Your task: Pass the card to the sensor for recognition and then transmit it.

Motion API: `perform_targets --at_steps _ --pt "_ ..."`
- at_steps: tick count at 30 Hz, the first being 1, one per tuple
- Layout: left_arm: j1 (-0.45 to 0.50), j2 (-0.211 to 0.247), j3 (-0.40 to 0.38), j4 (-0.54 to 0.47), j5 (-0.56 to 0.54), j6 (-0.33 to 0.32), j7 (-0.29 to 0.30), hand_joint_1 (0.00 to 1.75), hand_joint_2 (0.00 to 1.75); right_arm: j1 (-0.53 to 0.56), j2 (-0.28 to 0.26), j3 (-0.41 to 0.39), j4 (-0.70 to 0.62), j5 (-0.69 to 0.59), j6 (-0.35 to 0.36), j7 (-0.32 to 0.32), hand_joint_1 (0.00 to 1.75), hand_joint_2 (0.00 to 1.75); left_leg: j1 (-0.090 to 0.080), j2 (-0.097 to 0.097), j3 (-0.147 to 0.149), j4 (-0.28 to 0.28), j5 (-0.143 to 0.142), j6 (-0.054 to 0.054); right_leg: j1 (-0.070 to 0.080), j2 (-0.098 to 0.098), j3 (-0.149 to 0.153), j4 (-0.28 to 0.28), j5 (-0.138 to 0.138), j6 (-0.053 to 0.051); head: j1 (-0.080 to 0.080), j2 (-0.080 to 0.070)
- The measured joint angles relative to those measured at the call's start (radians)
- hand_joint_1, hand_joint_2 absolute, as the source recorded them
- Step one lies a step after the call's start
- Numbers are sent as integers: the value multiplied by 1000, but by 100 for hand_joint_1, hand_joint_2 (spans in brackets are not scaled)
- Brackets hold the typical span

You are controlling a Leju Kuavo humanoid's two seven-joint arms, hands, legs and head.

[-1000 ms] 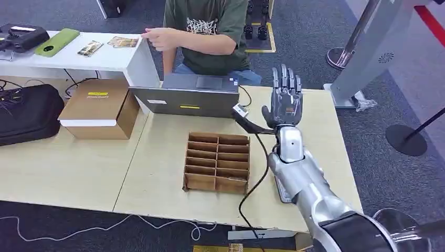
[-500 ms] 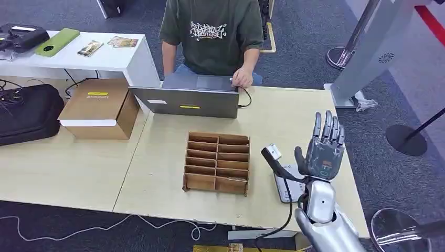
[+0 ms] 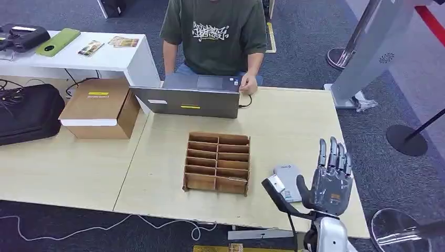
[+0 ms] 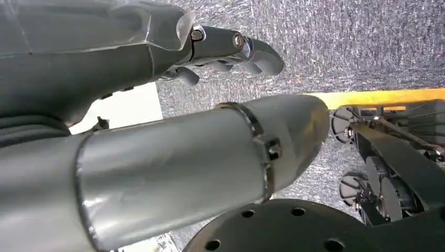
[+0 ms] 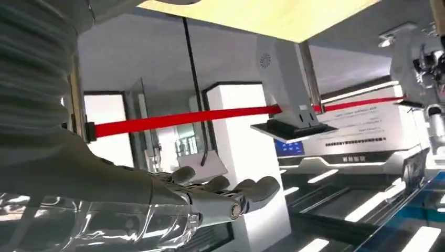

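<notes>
Your right robot hand (image 3: 329,178) stands upright off the cardboard tray's (image 3: 216,161) near right corner. Its fingers are straight and spread, the thumb is out, and it holds nothing. The grey sensor (image 3: 289,175) lies flat on the wooden counter (image 3: 157,178) just right of the tray, between the tray and that hand.

Two small printed cards (image 3: 90,48) lie on the white side counter (image 3: 105,59), far beyond the tray and to its left. I cannot tell which one is yours.

Expect a card to be light, thin, stiff and slick. Lying flat it offers little to grab, so I would pinch it by one short edge between thumb and finger. That leaves the face clear for the sensor.

The head view gives you the layout around the tray, including the person behind the laptop (image 3: 191,97). The right wrist view adds the inner side of the right hand's fingers (image 5: 231,197), with nothing between them, against a red barrier band (image 5: 199,116). The left wrist view shows your left robot hand (image 4: 220,47) hanging over carpet, fingers loosely bent, empty.
</notes>
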Motion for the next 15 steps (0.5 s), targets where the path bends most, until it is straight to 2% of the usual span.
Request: perform_targets --at_steps 4,8,14,15 --pt "0 -6 0 4 17 0 -3 0 0 43 19 35 -39 0 37 -8 0 175 0 0 0 0 0 0 0 0 0 0 0 0 0 0" --pt "3 -16 10 9 43 -2 -4 0 0 101 77 45 -54 0 110 -84 0 175 0 0 0 0 0 -1 0 0 0 0 -1 0 0 0" --pt "6 -26 20 17 48 -6 -4 0 0 133 113 52 -66 0 120 -90 0 175 0 0 0 0 0 -1 0 0 0 0 -2 0 0 0" --pt "6 -28 22 18 49 -6 -4 0 0 139 122 50 -66 0 121 -109 0 175 0 0 0 0 0 -1 0 0 0 0 -2 0 0 0"
